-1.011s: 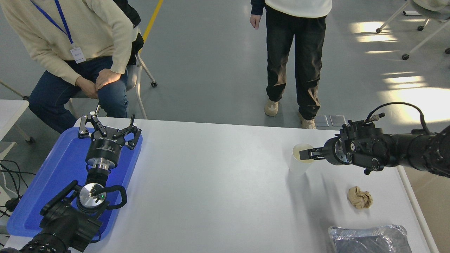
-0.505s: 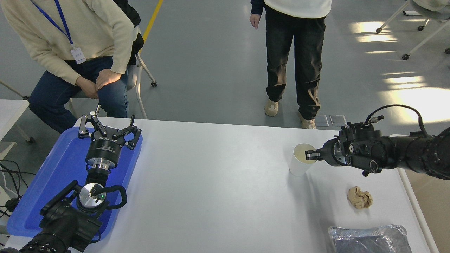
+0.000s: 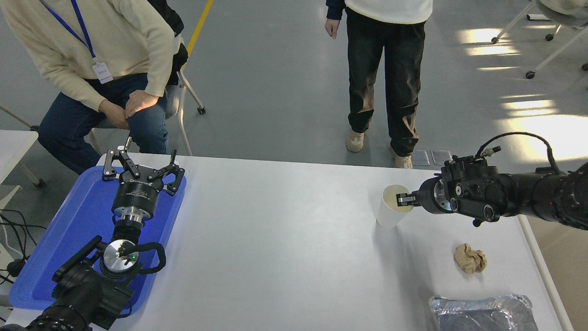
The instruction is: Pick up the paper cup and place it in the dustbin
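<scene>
Near the tabletop's (image 3: 275, 257) right edge, the right pincer (image 3: 401, 200) is pinching the paper cup's (image 3: 389, 214) rim, tilting it for lifting.

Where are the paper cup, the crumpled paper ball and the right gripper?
paper cup (image 3: 388, 217), head view, on its white outer wall.
paper ball (image 3: 469, 258), head view, on its middle.
right gripper (image 3: 402, 200), head view, at its fingertips at the cup's rim.

Matt paper cup (image 3: 392, 208), crinkled shiny foil tray (image 3: 482, 313), glossy blue plastic tray (image 3: 69, 239).
</scene>
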